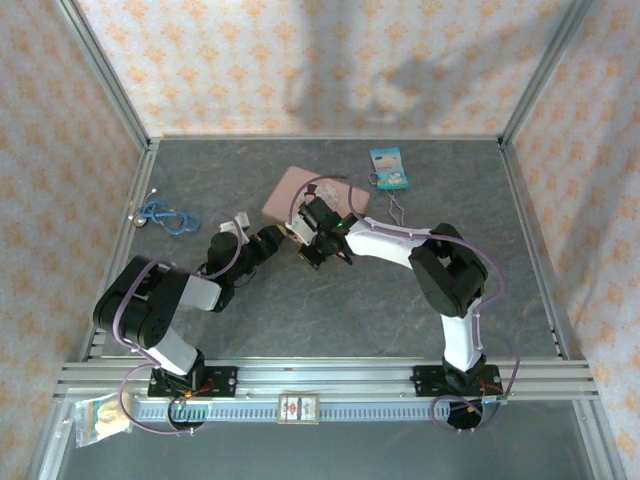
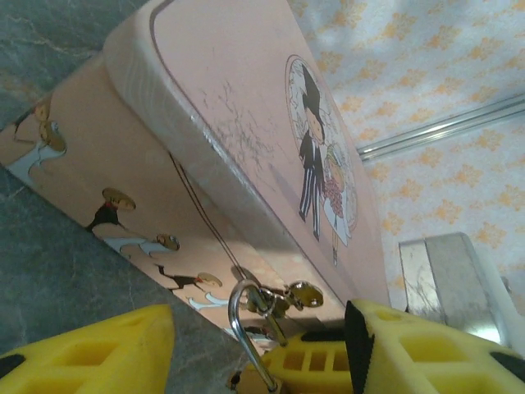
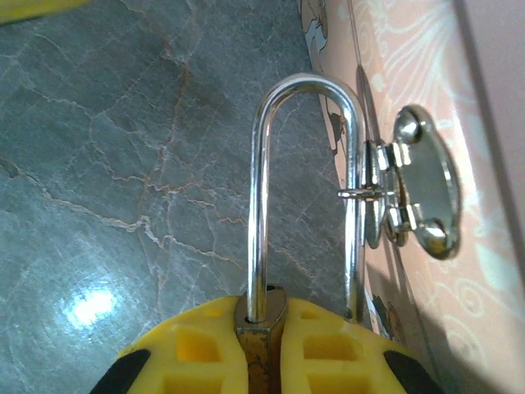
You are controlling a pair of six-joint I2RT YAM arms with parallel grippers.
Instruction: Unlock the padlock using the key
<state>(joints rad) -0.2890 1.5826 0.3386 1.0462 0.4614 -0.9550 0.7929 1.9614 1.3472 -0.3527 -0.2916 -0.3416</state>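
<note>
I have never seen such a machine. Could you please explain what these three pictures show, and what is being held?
Two robot arms stand on a grey table. One picture looks down from above; the other two come from cameras on each wrist. On the table lie a pink tin, a blue tag and a blue cord. The right end effector grips a small padlock, hooked through the tin's clasp. The left end effector is open beside it.

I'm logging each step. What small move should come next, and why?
Probably move the left gripper in toward the padlock and close its jaws: it is open and empty, while the right gripper clamps the padlock, whose shackle runs through the hasp of the pink tin.
</note>
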